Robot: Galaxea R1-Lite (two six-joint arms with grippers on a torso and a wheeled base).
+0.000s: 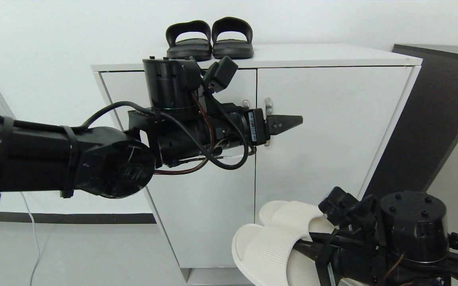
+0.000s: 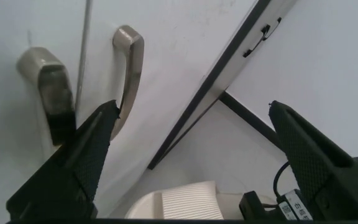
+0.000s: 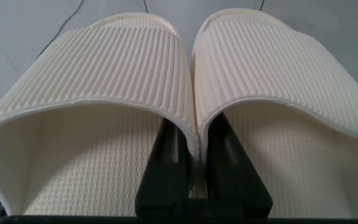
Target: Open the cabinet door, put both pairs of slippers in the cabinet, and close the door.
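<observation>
The white cabinet (image 1: 332,131) stands with both doors shut. A pair of black slippers (image 1: 209,39) sits side by side on its top, up at twelve o'clock. The left tool (image 1: 288,122) hangs spread open right at the door handles (image 1: 268,104) by the middle seam. Down at five o'clock, the right tool (image 1: 306,247) is clamped on the white slippers (image 1: 276,238), pinching their inner strap edges together, low in front of the right door.

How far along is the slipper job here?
Done: nothing stored; both cabinet doors look closed. In hand: the right end effector clamps the white slippers, and the open left end effector is by the door handle. Left: open door, stow that pair and the black slippers on top, close.
</observation>
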